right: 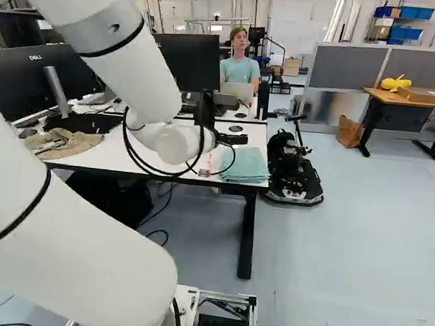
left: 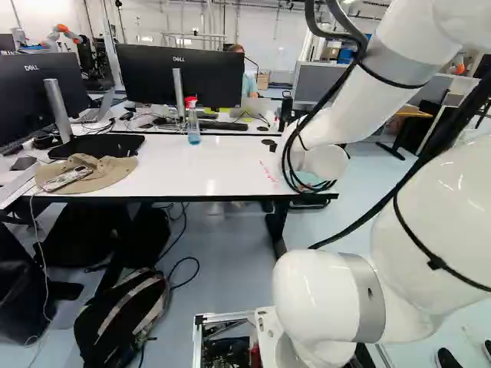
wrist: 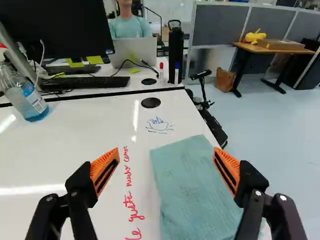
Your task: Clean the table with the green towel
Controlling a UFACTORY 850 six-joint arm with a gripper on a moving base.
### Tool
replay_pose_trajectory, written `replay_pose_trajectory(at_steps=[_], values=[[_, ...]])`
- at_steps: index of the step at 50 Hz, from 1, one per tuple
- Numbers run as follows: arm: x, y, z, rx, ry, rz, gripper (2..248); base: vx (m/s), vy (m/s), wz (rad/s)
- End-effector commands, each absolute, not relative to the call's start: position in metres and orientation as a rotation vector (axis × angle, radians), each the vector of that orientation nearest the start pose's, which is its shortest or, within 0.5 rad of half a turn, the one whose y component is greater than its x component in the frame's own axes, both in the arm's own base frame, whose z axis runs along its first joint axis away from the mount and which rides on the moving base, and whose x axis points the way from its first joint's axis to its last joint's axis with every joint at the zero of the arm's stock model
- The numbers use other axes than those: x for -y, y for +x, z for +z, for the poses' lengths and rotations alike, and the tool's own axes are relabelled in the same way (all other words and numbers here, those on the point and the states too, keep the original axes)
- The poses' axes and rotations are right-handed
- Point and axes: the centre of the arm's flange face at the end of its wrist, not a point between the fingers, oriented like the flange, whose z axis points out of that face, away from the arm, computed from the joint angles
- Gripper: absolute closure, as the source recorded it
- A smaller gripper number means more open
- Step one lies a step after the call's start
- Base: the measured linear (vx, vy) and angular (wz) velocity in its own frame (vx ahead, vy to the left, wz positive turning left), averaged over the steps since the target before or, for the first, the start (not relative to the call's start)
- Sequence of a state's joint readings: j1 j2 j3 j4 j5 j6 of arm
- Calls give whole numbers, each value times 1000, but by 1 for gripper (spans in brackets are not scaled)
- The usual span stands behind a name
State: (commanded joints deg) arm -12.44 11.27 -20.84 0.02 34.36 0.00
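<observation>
Evidently the cloth has yet to be grasped: the empty gripper stands wide open above the green towel at the tabletop's edge, so lowering and closing comes next.

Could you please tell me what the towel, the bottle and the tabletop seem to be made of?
The towel looks like matte fabric, judging by its faint wrinkles; which fibre, I can't tell. The bottle seems clear, glossy plastic, since blue liquid shows through, though glass is possible. The tabletop is probably glossy laminate, given its bright reflections.
</observation>
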Motion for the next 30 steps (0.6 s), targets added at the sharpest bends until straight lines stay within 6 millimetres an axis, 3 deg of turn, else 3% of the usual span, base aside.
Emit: replay_pose_trajectory(at_steps=[30], values=[[115,378,440,-434,-2910,-1431,3,0,0,0]])
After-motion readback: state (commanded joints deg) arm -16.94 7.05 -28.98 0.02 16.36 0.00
